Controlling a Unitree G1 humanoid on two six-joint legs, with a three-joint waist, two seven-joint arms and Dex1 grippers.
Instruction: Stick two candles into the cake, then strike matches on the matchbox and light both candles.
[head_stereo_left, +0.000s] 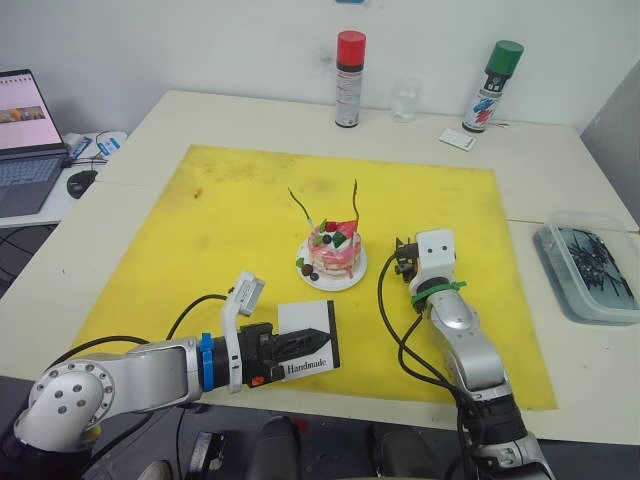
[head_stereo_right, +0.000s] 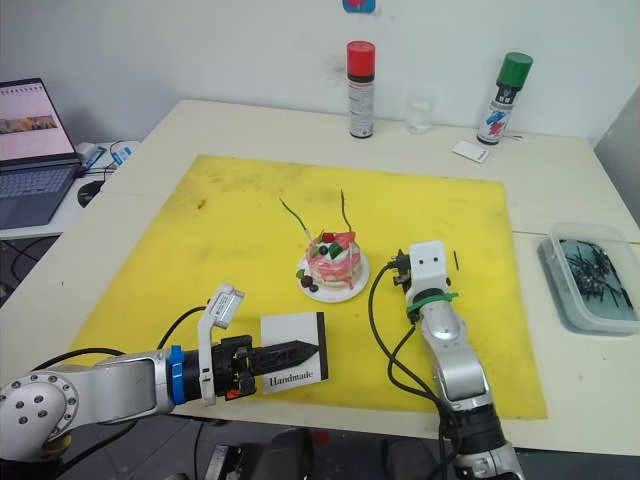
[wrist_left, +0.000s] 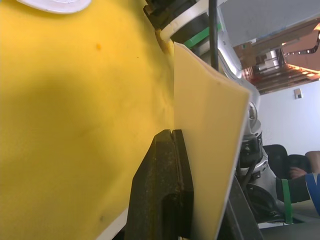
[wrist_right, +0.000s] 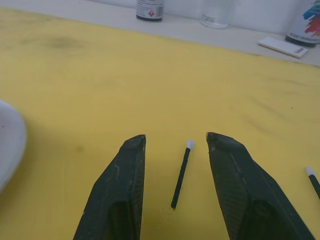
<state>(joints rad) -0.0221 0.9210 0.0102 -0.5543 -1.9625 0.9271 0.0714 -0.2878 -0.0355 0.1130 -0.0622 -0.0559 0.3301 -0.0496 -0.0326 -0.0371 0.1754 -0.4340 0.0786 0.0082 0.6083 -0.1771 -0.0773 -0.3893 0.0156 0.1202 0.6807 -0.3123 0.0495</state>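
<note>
The pink-and-white cake (head_stereo_left: 335, 252) sits on its small white plate (head_stereo_left: 346, 283) in the middle of the yellow mat (head_stereo_left: 220, 220). Two thin wavy candles stand in it: one (head_stereo_left: 301, 206) leans left, the other (head_stereo_left: 355, 203) is near upright. My left gripper (head_stereo_left: 318, 342) is shut on the white "Handmade" matchbox (head_stereo_left: 312, 322), holding it up on edge near the mat's front; its black finger (wrist_left: 162, 190) presses the box face (wrist_left: 210, 150). My right gripper (wrist_right: 175, 139) is open just right of the cake, low over the mat, with a dark white-tipped match (wrist_right: 181, 172) lying between its fingers. A second match (wrist_right: 313, 182) lies further right.
A red-capped spray can (head_stereo_left: 349, 80), a glass (head_stereo_left: 403, 100), a green-capped can (head_stereo_left: 493, 88) and a small white card (head_stereo_left: 457, 139) stand at the table's back. A clear lidded container (head_stereo_left: 590, 265) is at the right edge. A laptop (head_stereo_left: 25, 140) sits on a side desk at left.
</note>
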